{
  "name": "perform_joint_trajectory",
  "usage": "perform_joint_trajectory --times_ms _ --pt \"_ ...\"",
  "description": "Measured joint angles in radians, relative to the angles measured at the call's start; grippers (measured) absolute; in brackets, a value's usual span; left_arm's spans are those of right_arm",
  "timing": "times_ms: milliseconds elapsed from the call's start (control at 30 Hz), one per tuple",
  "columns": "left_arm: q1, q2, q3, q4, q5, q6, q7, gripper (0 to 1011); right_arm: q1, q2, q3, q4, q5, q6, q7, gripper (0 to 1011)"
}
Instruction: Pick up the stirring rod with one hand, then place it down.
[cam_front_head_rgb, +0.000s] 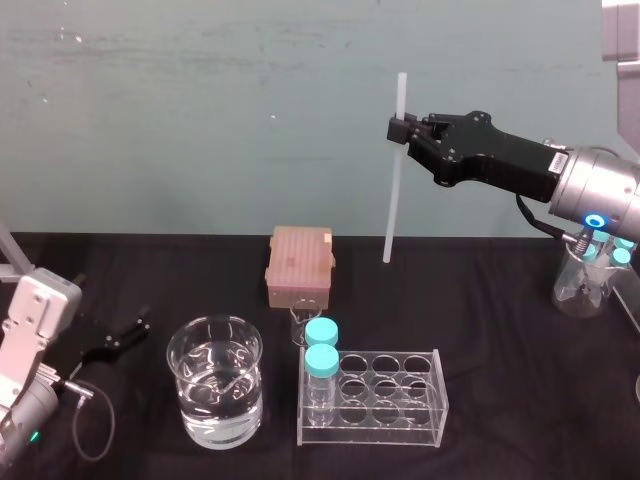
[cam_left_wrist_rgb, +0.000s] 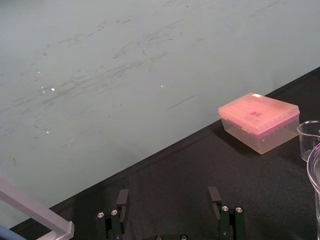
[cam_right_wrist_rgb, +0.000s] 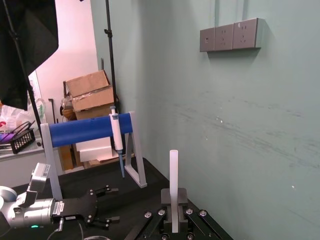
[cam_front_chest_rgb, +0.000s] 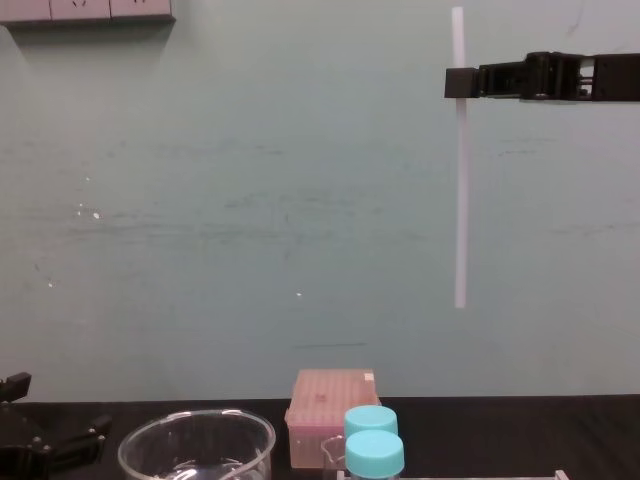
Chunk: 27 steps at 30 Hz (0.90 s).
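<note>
Whitish stirring rod hangs upright, well above the table, with the right gripper clamped on it near the top — long free length below. Risk: it slips in that small pinch, or swings on lowering and knocks the containers. Beaker holds water; rack holds 2 blue-capped bottles. Left gripper parked low left, fingers apart.

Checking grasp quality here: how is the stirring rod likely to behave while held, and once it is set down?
Probably stiff: the stirring rod hangs straight below the right gripper, shut near its top. Thin and smooth-looking, it may slip or swing in that pinch. Laid on the table, it would likely roll. The left gripper sits parked, open.
</note>
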Motion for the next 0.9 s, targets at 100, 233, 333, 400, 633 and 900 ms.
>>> perform_joint_trajectory --times_ms 100,233,333,400,633,900 --pt "0.000 0.000 0.000 0.000 0.000 0.000 0.000 1005 0.000 0.000 0.000 0.000 0.000 0.000 0.000 67" --pt "0.000 0.000 0.000 0.000 0.000 0.000 0.000 1005 0.000 0.000 0.000 0.000 0.000 0.000 0.000 67" --pt "0.000 0.000 0.000 0.000 0.000 0.000 0.000 1005 0.000 0.000 0.000 0.000 0.000 0.000 0.000 67" --pt "0.000 0.000 0.000 0.000 0.000 0.000 0.000 1005 0.000 0.000 0.000 0.000 0.000 0.000 0.000 67" --pt "0.000 0.000 0.000 0.000 0.000 0.000 0.000 1005 0.000 0.000 0.000 0.000 0.000 0.000 0.000 67" --pt "0.000 0.000 0.000 0.000 0.000 0.000 0.000 1005 0.000 0.000 0.000 0.000 0.000 0.000 0.000 67"
